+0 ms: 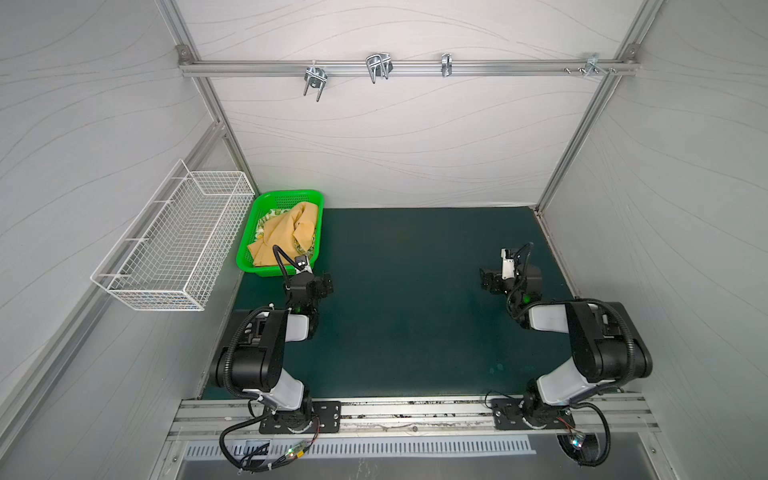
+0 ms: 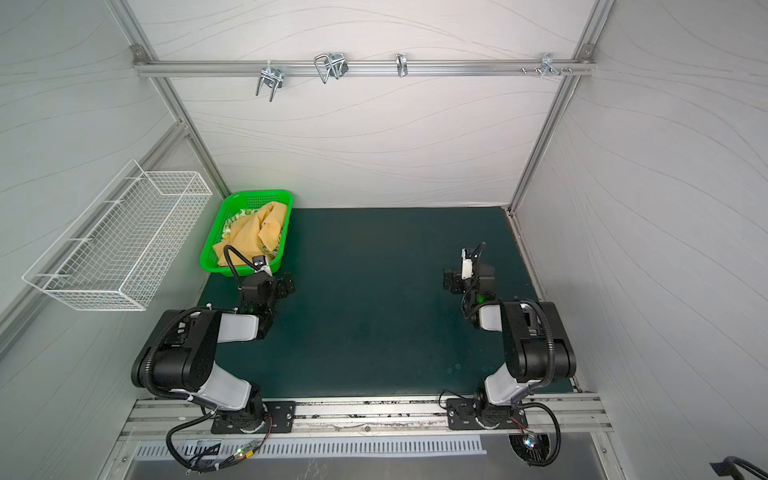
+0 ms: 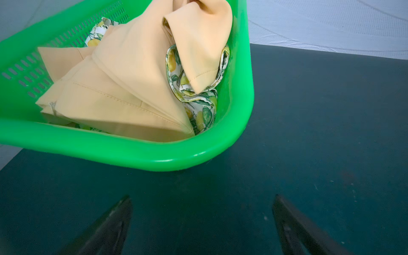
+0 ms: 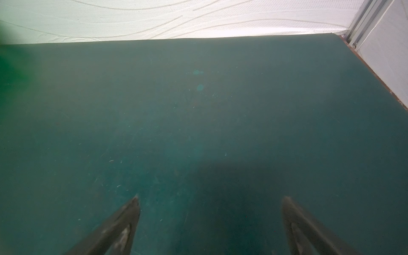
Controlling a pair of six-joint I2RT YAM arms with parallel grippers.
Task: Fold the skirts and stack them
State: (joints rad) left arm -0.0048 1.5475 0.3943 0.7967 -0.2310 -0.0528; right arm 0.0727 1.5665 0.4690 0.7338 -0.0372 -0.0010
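1. In both top views the green basket (image 1: 291,193) sat at the far left corner of the worktop (image 1: 415,316), and both skirts lay inside it. The mustard skirt (image 1: 282,232) was heaped on top. The lemon-print skirt (image 1: 271,214) peeped out beneath it towards the basket's far left side.
2. From above, the left gripper (image 1: 325,286) was just beside the basket's near right corner, over bare worktop. The right gripper (image 1: 488,283) was near the worktop's right edge, well apart from the basket. How wide either one stood could not be judged from there.
3. In the left wrist view the left gripper's fingers (image 3: 114,220) were spread wide apart with nothing between them. The basket's rounded corner (image 3: 167,163) lay just ahead. The crumpled mustard skirt (image 3: 132,72) filled most of the basket, and the lemon-print skirt (image 3: 198,106) showed against the wall by that corner.
4. In the right wrist view the right gripper's fingers (image 4: 123,220) were likewise wide apart and empty. They were over bare worktop (image 4: 198,121), which ran to the white back wall (image 4: 176,19).
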